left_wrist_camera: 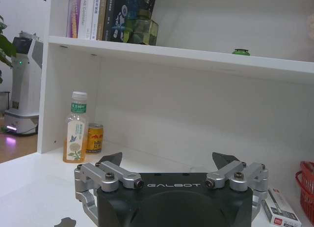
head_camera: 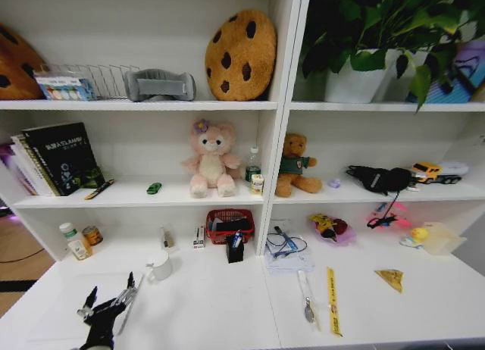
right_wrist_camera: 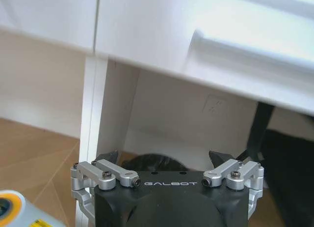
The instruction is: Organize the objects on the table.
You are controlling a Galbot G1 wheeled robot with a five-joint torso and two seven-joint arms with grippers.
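Observation:
On the white table lie a yellow ruler and a silver spoon at the right. A black holder with blue pens stands at the middle back. A tiny green toy car and a black pen rest on the shelf above. My left gripper hovers open and holds nothing over the table's front left, facing a drink bottle and a small can. Below the table's drawer front my right gripper hangs open, nothing between its fingers.
A white mug stands just right of the left gripper. A red basket sits behind the pen holder, and a small box lies near it. Books, plush toys and a potted plant fill the shelves.

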